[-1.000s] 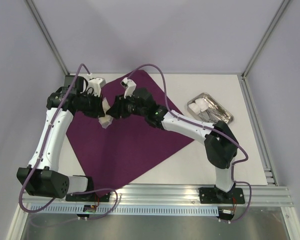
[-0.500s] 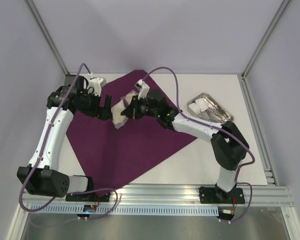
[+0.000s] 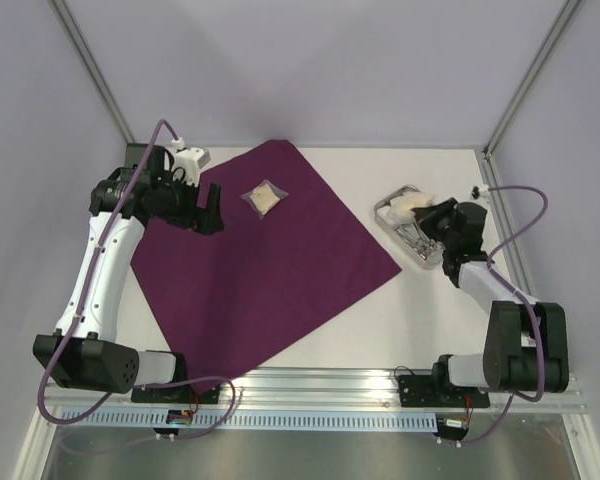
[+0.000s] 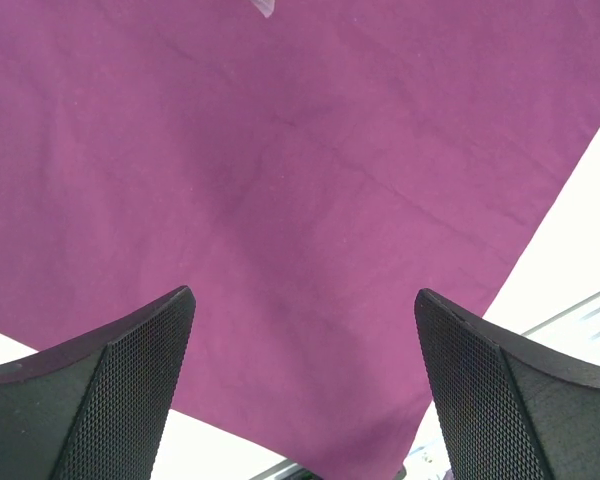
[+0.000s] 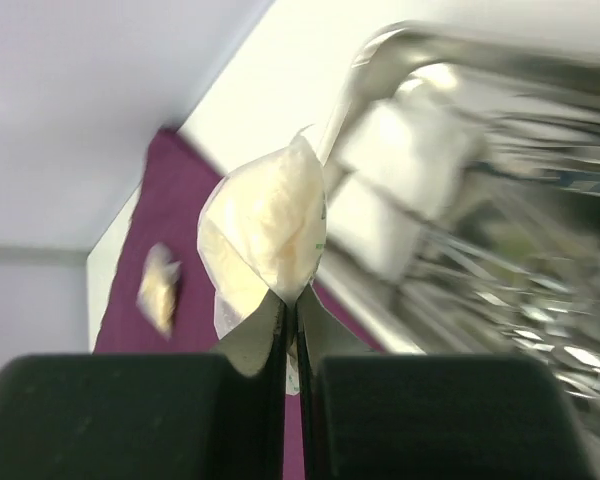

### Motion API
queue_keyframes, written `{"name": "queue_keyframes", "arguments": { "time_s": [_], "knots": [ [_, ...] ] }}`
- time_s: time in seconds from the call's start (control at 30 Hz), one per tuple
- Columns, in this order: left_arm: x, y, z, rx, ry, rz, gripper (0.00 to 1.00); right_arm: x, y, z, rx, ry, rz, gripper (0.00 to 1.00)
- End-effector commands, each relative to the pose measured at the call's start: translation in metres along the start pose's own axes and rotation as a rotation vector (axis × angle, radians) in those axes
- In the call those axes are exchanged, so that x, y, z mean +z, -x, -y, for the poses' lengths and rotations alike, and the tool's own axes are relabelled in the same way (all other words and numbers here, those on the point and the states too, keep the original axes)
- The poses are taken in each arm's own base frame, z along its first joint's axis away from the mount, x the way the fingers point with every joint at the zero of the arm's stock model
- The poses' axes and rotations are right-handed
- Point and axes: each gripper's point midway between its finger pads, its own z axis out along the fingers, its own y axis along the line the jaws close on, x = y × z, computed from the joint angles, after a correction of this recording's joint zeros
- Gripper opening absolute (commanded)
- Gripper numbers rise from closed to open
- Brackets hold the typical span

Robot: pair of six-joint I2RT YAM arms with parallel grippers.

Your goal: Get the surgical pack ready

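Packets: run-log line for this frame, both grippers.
left gripper: open, above cloth | right gripper: shut on tan packet, by tray | other packet: lying on cloth

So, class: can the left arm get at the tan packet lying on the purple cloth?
Probably yes: the open left gripper hangs beside the packet, with only bare cloth between them and the right arm away.

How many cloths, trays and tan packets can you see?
cloth: 1
tray: 1
tan packet: 2, one lying on the cloth, one pinched in the right pincer
total: 4
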Motion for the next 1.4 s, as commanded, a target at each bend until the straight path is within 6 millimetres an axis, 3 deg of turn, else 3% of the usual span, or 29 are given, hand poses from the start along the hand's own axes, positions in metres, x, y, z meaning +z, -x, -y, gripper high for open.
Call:
{"name": "queue_keyframes", "arguments": {
  "time_s": [0.0,0.13,0.27,0.4,0.63,0.8,0.97,1.07,1.13,1.27,1.37],
  "knots": [
    [0.002,-0.003,-0.001,0.021,0.002,-0.002,1.0,-0.013,0.035,0.037,0.077,-0.062,0.133,0.0],
    [0.007,-0.004,-0.003,0.016,0.0,-0.017,1.0,-0.015,0.043,0.077,0.109,-0.143,0.154,0.0],
    [0.01,-0.004,-0.004,0.014,-0.003,-0.025,1.0,-0.006,0.047,0.087,0.075,-0.157,0.162,0.0],
    [0.012,-0.003,-0.005,0.012,-0.003,-0.031,1.0,0.01,0.038,0.1,0.119,-0.195,0.114,0.0],
    [0.013,-0.001,-0.005,0.01,-0.004,-0.028,1.0,0.018,0.026,0.12,0.149,-0.23,0.103,0.01],
    [0.013,-0.002,-0.005,0.012,-0.005,-0.033,1.0,0.016,0.017,0.134,0.161,-0.302,0.073,0.2],
    [0.012,0.001,-0.004,0.014,-0.013,-0.027,1.0,0.005,0.02,0.134,0.128,-0.336,0.071,0.45],
    [0.012,0.0,-0.003,0.013,-0.019,-0.032,1.0,-0.008,0.033,0.123,0.077,-0.361,0.097,0.51],
    [0.012,0.0,-0.002,0.013,-0.023,-0.031,1.0,-0.016,0.048,0.119,0.033,-0.404,0.145,0.54],
    [0.011,0.001,0.001,0.011,-0.037,-0.029,1.0,-0.038,0.058,0.104,-0.083,-0.462,0.17,0.57],
    [0.01,0.002,0.003,0.008,-0.046,-0.027,1.0,-0.036,0.061,0.106,-0.119,-0.472,0.17,0.54]
  ]
}}
